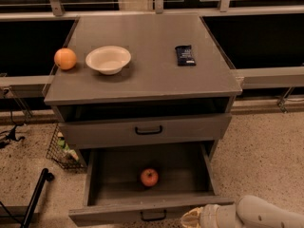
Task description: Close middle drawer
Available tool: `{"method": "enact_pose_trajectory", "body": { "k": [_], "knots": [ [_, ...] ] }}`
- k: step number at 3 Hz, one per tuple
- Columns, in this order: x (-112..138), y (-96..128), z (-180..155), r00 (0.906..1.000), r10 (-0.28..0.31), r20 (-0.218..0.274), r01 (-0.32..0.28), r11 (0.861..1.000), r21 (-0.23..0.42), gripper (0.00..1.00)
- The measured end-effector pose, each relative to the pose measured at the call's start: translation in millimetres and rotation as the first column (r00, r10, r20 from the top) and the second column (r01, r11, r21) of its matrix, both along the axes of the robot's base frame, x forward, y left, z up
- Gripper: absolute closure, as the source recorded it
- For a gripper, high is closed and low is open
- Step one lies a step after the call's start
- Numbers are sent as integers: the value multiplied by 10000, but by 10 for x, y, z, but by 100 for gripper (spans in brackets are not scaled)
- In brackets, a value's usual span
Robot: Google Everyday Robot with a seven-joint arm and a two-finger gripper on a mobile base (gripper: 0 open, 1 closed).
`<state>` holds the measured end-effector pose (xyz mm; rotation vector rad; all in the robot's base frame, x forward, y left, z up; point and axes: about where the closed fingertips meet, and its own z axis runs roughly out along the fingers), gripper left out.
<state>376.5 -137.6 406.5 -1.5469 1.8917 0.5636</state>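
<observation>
Over speckled floor (266,151), the drawer (114,186) stands open. It looks like rigid wood that should slide easily, so push its flat front. Your gripper (192,218) sits by that front; you cannot tell its state.

The tabletop (156,80) and middle drawer (118,212) are plain grey, the drawer's bar handle (153,216) black. Inside lies a red apple (149,177). On top: an orange fruit (65,59), a cream bowl (108,59), a dark blue packet (185,55). The gripper (192,218), at the bottom edge by the drawer front, is off-white. The floor (266,146) is speckled beige.
</observation>
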Motion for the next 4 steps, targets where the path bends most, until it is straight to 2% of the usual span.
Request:
{"method": "enact_pose_trajectory", "body": {
  "k": [2,4],
  "knots": [
    [250,114,-182,9993,260,286,-263,9996,116,100],
    [791,183,-483,9981,156,598,-162,9998,96,100]
  ]
}}
